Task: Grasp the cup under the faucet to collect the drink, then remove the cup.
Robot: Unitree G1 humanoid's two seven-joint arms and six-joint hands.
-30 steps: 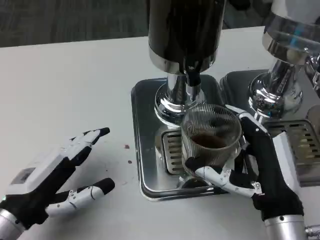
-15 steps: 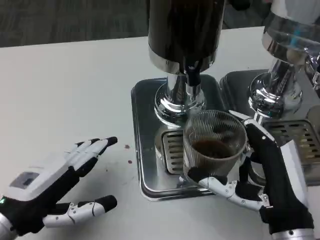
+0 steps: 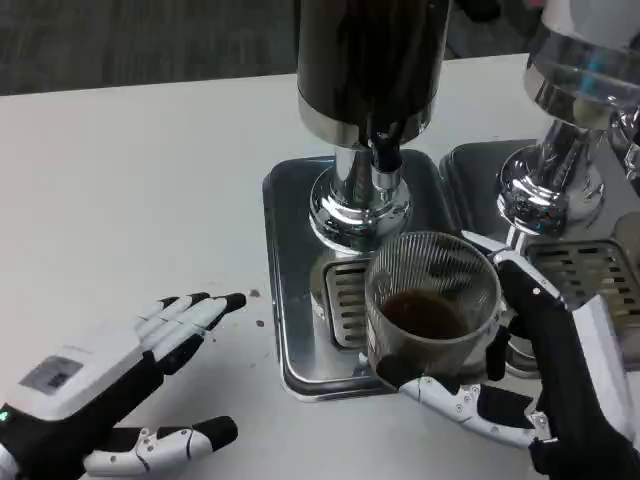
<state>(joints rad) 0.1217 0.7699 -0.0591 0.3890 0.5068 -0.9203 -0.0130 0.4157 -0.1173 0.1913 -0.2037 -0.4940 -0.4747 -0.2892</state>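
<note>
Right robot hand (image 3: 530, 385) grips cup (image 3: 432, 300) above tray's front edge (image 3: 330, 385).

The cup (image 3: 432, 300) is clear, ribbed glass or plastic, glossy, with a dark liquid (image 3: 424, 313) visible through its wall. The faucet (image 3: 386, 150) and the dispenser base (image 3: 358, 205) are polished chrome with mirror reflections. The drip tray (image 3: 290, 290) is brushed, satin-finished metal with a slotted metal grate (image 3: 347, 305). The second dispenser (image 3: 565, 130) shows the same bright chrome. The table (image 3: 130, 190) is smooth, matt white. The right hand (image 3: 540, 400) and left hand (image 3: 110, 390) combine glossy white plastic shells with matt black segments.
</note>
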